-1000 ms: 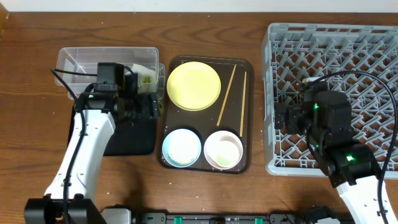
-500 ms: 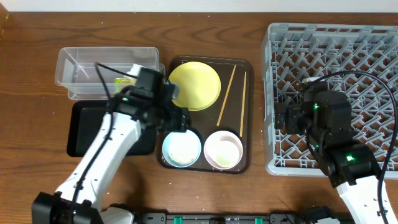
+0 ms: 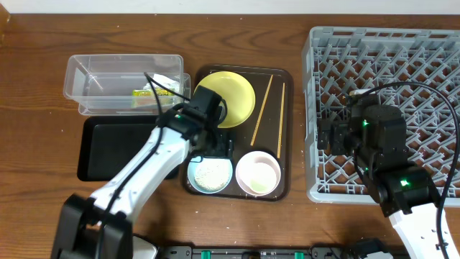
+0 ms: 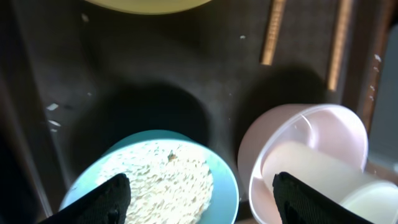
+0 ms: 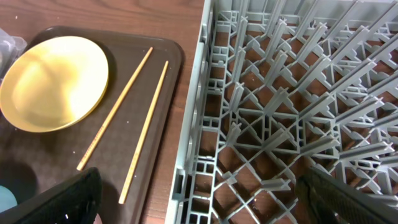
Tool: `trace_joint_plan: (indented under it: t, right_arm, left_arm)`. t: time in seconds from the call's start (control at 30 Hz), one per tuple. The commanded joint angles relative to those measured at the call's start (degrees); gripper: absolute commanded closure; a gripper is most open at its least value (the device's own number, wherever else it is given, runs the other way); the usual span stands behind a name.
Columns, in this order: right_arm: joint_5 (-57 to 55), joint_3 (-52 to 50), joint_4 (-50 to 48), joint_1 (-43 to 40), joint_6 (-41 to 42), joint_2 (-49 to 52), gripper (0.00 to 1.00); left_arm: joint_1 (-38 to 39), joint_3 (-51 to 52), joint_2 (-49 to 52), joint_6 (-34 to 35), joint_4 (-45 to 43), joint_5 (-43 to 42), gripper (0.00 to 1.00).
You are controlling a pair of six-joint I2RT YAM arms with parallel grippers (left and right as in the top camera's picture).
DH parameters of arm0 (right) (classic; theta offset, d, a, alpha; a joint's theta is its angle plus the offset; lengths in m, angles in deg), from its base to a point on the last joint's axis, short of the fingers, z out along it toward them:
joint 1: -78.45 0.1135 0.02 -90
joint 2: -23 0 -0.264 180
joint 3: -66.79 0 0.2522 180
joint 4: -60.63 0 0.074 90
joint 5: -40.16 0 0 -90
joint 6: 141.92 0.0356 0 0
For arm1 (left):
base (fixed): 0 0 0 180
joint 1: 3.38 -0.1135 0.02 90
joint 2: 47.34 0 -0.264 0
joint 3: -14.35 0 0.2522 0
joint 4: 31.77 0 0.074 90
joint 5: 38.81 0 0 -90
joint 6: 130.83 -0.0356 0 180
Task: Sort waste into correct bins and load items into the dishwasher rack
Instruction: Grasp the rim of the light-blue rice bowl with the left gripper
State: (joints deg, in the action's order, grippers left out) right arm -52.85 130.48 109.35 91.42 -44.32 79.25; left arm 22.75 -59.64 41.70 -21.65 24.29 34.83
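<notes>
My left gripper [image 3: 214, 147] hangs open and empty just above the light blue bowl [image 3: 210, 175], which holds white rice [image 4: 155, 180]. The pale pink bowl [image 3: 259, 173] beside it has the whitish cup [image 4: 323, 177] lying in it. The yellow plate [image 3: 236, 97] and two chopsticks [image 3: 261, 108] lie on the brown serving tray [image 3: 195, 129]. A green-and-yellow wrapper [image 3: 142, 92] lies in the clear tub [image 3: 108, 75]. The black tray [image 3: 115, 147] is in front of it. My right gripper [image 3: 332, 137] is open and empty over the left edge of the grey rack [image 3: 402, 79].
The rack [image 5: 292, 106] fills the right side, its left wall close to the serving tray [image 5: 168, 68]. The left arm lies diagonally across the black tray. Bare wooden table shows along the far edge and at the left.
My left arm has swung right, from over the clear tub and black tray to above the blue bowl. The right arm has not moved.
</notes>
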Motion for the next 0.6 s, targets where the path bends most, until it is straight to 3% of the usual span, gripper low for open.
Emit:
trace_joint_plan:
  t: [0.0,0.23,0.57]
  right_arm:
    - [0.0,1.3,0.0,-1.3,-0.3,0.0,0.01]
    - [0.0,1.3,0.0,-1.3,-0.3,0.0,0.01]
    - [0.0,1.3,0.1,-1.3,-0.3,0.0,0.01]
  left_arm:
    - [1.0,0.9,2.9,9.2,-0.2,0.8,0.24]
    - [2.6,0.9,7.4,11.6,-2.1,1.0,0.25]
    - [2.7,0.9,10.9,11.6,-5.2,2.8,0.48]
